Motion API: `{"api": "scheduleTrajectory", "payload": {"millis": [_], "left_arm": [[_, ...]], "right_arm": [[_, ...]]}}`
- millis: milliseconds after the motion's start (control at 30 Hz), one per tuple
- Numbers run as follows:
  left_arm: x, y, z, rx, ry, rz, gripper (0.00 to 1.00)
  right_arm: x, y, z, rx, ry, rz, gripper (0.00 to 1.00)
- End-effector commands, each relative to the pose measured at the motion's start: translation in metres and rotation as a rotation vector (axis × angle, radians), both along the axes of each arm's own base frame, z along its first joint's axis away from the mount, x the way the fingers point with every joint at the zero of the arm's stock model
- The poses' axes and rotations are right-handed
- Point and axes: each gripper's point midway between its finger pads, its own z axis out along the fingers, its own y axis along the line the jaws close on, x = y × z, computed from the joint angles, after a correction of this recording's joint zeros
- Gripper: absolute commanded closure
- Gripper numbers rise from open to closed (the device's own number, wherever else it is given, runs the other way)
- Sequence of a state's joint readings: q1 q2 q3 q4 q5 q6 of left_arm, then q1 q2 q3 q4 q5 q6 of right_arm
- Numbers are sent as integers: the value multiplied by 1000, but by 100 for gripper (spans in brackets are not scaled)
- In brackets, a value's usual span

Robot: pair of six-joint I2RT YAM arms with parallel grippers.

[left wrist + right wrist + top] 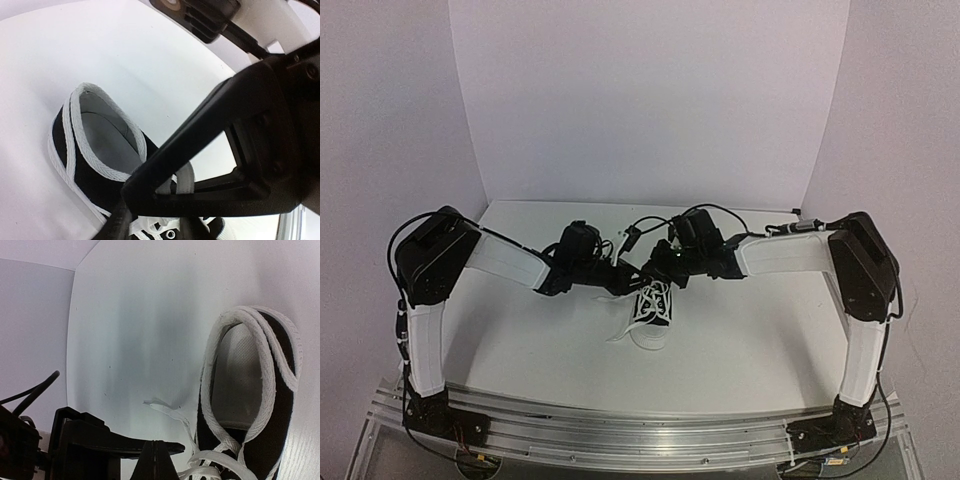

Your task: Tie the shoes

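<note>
You've got one small black canvas sneaker with a white rubber toe and sole. It sits mid-table between the arms, toe toward the bases and heel opening toward the back wall. Both grippers are crowded over the laced part, just behind the tongue.

The right gripper is pinched fully together. I can't tell from its wrist view whether there's actually lace between the tips. The left gripper has a white strand crossing by its fingers in its own camera, but I honestly can't tell if it's clamped on it or merely alongside.

My take for this step: make sure each side has its own strand before you pull. Pull outward and low so the shoe doesn't lift or spin on the white tabletop. Keep the two wrists from bumping, they're really close.

Count:
- One shoe.
- Two grippers.
- Two loose ends of the white laces, lying flat beside the shoe. The rest is bunched, so I can't count strands.
</note>
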State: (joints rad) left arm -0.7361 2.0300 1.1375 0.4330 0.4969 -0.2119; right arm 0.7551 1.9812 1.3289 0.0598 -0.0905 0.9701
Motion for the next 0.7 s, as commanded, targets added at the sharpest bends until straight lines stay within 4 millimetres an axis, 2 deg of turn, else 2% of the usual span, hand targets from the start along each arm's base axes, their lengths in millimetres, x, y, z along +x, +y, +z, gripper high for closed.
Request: {"api": "scheduleTrajectory", "payload": {"millis": [0, 133, 233, 267, 367, 400, 433, 533, 600, 667], "left_arm": [[11, -12, 27, -81, -60, 11, 85], [10, -12, 26, -93, -47, 7, 98], [10, -10, 23, -92, -31, 22, 100], [10, -9, 22, -90, -25, 29, 100], [10, -6, 19, -83, -3, 47, 100], [9, -5, 18, -82, 1, 48, 100], [8, -4, 17, -81, 5, 51, 100], [7, -2, 15, -81, 18, 57, 100], [6, 0, 14, -83, 25, 59, 100], [5, 1, 13, -83, 34, 64, 100]], "right_arm": [[0, 9, 6, 32, -1, 21, 100], [-2, 10, 3, 29, 4, 40, 100], [-5, 13, 5, 33, -3, 74, 99], [-6, 14, 9, 34, -17, 92, 92], [-10, 10, 25, 3, -68, 128, 54], [-11, 3, 29, -32, -77, 121, 45], [-12, -6, 30, -73, -79, 106, 42], [-24, -36, 38, -165, -85, 50, 42], [-34, -53, 35, -237, -94, 9, 49], [-50, -58, 26, -307, -95, 24, 56]]}}
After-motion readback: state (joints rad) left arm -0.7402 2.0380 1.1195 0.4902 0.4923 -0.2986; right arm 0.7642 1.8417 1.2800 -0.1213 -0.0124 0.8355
